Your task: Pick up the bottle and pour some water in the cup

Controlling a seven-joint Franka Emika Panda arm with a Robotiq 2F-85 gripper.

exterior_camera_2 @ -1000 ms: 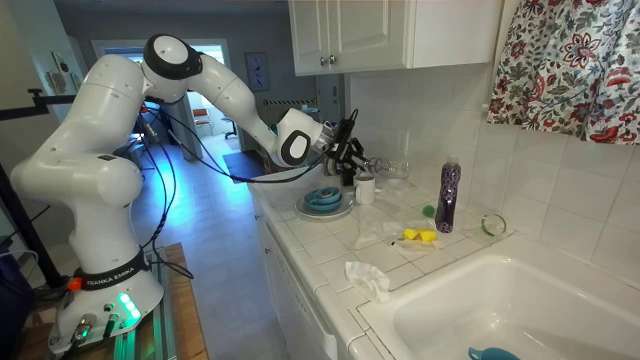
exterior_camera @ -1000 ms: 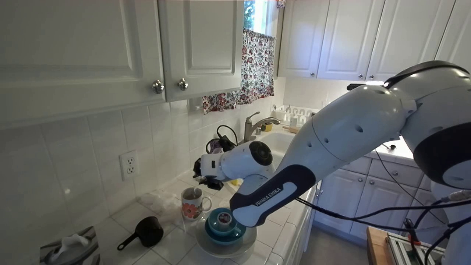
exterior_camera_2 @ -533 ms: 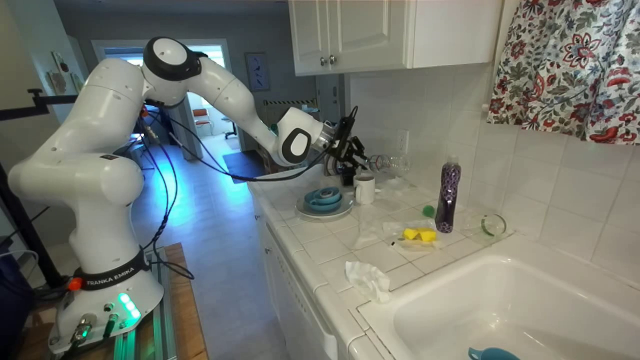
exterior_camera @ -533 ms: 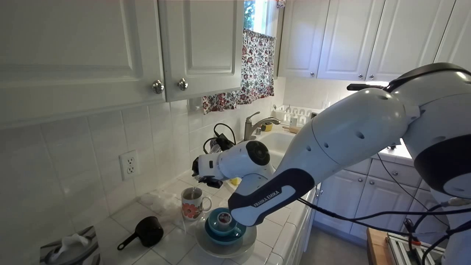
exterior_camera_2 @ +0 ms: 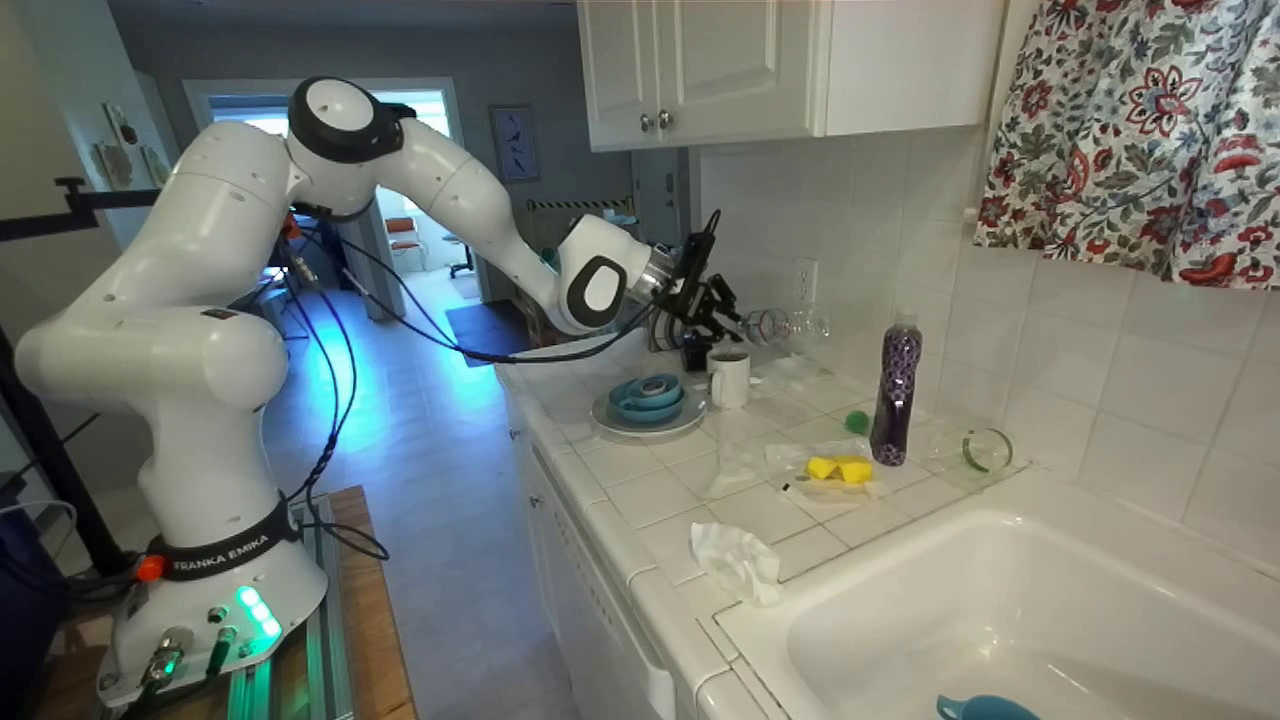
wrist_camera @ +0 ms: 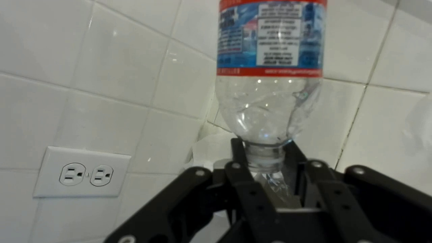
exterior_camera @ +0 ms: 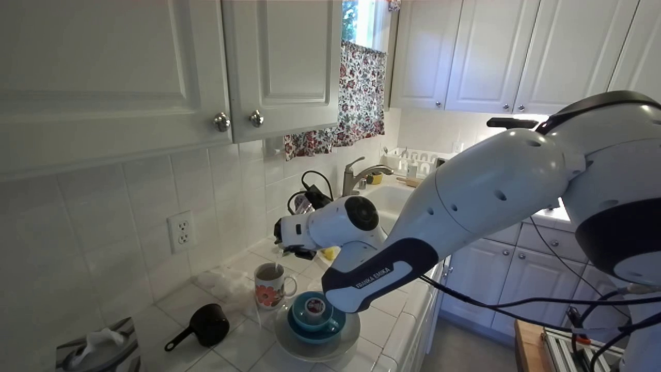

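Note:
My gripper [wrist_camera: 265, 152] is shut on the neck of the bottle [wrist_camera: 270, 101], a clear plastic one with a red and blue label. In an exterior view the bottle [exterior_camera_2: 795, 323] lies nearly level, its mouth toward the gripper [exterior_camera_2: 738, 325] and its base toward the tiled wall. Just below stands the cup, a white mug [exterior_camera: 269, 287] with a reddish flower, upright on the counter. A thin stream of water [exterior_camera: 278, 261] runs from under the gripper into it. In the wrist view the fingers hide most of the mug.
Beside the mug, a plate [exterior_camera: 352, 343] bears a stacked teal bowl and cup. A black scoop [exterior_camera: 210, 326] lies nearby. A purple bottle [exterior_camera_2: 895, 395] stands by the wall, near a yellow item [exterior_camera_2: 840, 469]. Crumpled paper [exterior_camera_2: 735, 560] lies by the sink [exterior_camera_2: 1000, 530].
The gripper and bottle have shifted a little toward the wall, and the bottle's base has come up slightly. The water stream has shifted slightly. The mug has not moved.

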